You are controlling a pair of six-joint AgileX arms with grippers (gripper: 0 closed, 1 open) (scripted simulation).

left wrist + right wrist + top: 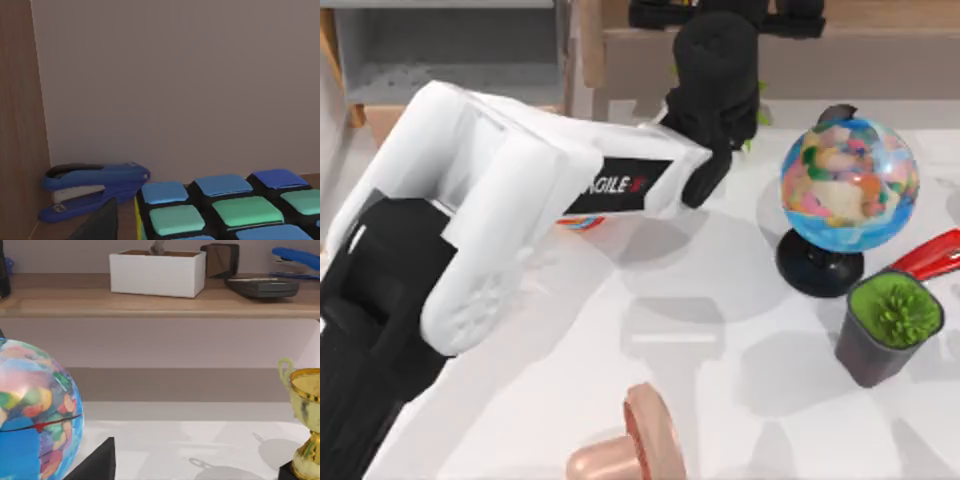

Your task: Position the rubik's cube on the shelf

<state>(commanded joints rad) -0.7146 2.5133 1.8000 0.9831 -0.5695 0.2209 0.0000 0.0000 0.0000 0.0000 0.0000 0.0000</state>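
The rubik's cube [225, 207] fills the lower part of the left wrist view and shows blue and green stickers between black grid lines. It sits at the level of the shelf [890, 20] board, close to the back wall. My left gripper [712, 45] reaches over the shelf's left part at the back of the table. One of its dark fingers [102, 222] stands beside the cube with a narrow gap, and the cube's yellow side shows there. The other finger is hidden behind the cube. One dark finger [95, 462] of my right gripper shows, with nothing against it.
A blue stapler [95, 190] lies on the shelf by a wooden side wall. A white box [157, 272] and dark items stand on the shelf [150, 305]. A globe [848, 185], a plant pot [890, 325], a gold trophy [305, 415] and a grey cubby [450, 50] are around.
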